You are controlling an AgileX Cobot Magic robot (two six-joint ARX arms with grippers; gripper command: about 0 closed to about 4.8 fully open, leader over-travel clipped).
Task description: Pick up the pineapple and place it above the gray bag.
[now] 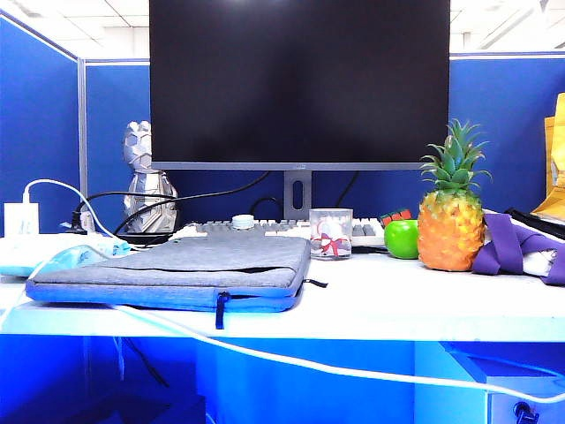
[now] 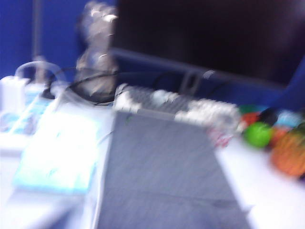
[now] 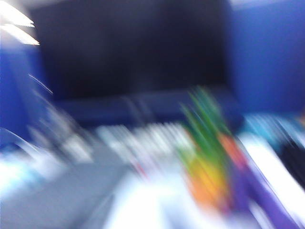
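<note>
Exterior: pineapple (image 1: 451, 221) upright on desk (image 1: 397, 296), right of gray bag (image 1: 181, 269), well apart | Left wrist: gray bag flat; my left gripper unseen | Right wrist: blurred pineapple; my right gripper unseen, opening unknowable.

Low frontal exterior; wrist views nearer, blurred

Both wrist views motion-blurred, pineapple (image 3: 209, 171) a smear, neither gripper in any view

No part of either arm or pincer shows in the exterior view or either blurred wrist view.
</note>
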